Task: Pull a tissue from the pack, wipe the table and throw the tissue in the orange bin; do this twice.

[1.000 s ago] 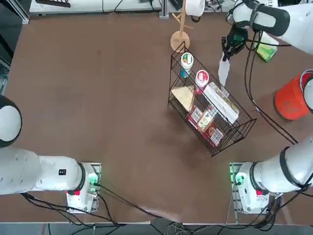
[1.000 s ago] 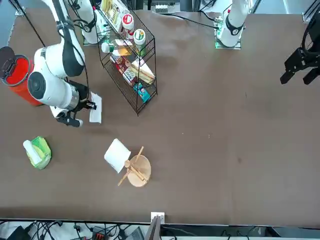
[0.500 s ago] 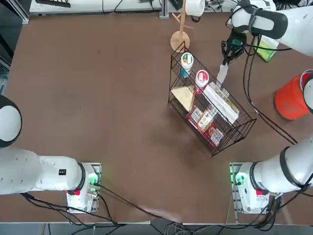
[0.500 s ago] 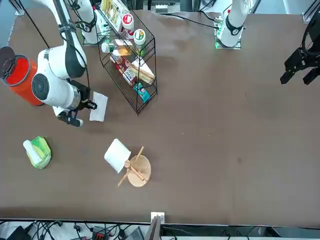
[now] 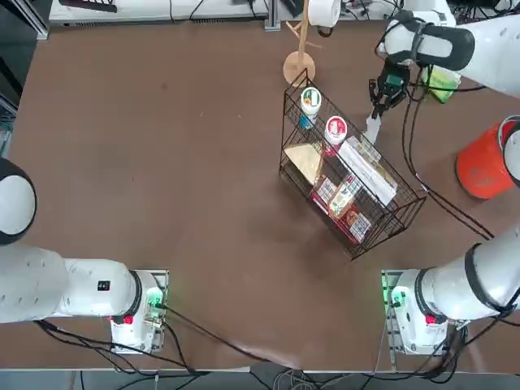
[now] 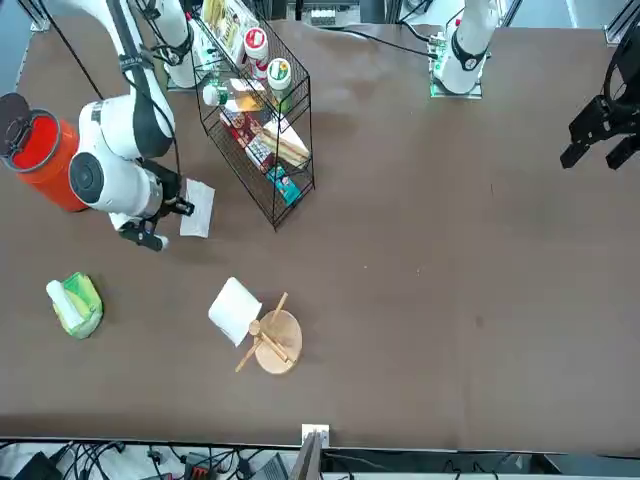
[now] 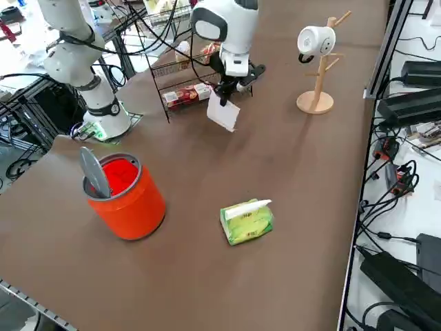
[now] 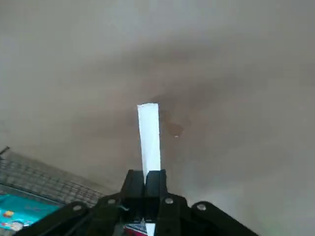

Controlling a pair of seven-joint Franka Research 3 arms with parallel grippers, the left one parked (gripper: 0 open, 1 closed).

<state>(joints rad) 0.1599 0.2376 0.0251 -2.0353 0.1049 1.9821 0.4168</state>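
A wide, dark-brown table [image 5: 162,146] is filling every view. A black wire basket rack [image 5: 349,183] is standing on it, holding white-lidded cups and flat packets; only a corner of its mesh is showing in the wrist view, and its far end is running off the top edge of the front view.

The orange bin [image 7: 124,189] is sitting near the table's edge on the robot's right, well apart from the rack. In the top view the right arm is covering part of it [image 5: 483,162]; the side view alone is showing its whole body, with a grey flap leaning inside its rim.

A wooden stand carrying a white mug is standing beyond the rack, its top cut off in the top view.

The pack [image 7: 247,221] is lying on the far right part of the table, well away from the gripper, a white tuft sticking out of it. From overhead it is mostly hiding behind the arm [image 5: 443,81].

The right gripper [image 6: 172,212] is hovering low over the table just beside the rack's far end, jaws pressed together on the top edge of a white tissue [image 7: 224,112]. The wrist view is showing the tissue [image 8: 149,137] edge-on, as a narrow strip hanging from between the closed fingers [image 8: 155,183]. Whether its lower edge is touching the table is hard to make out.
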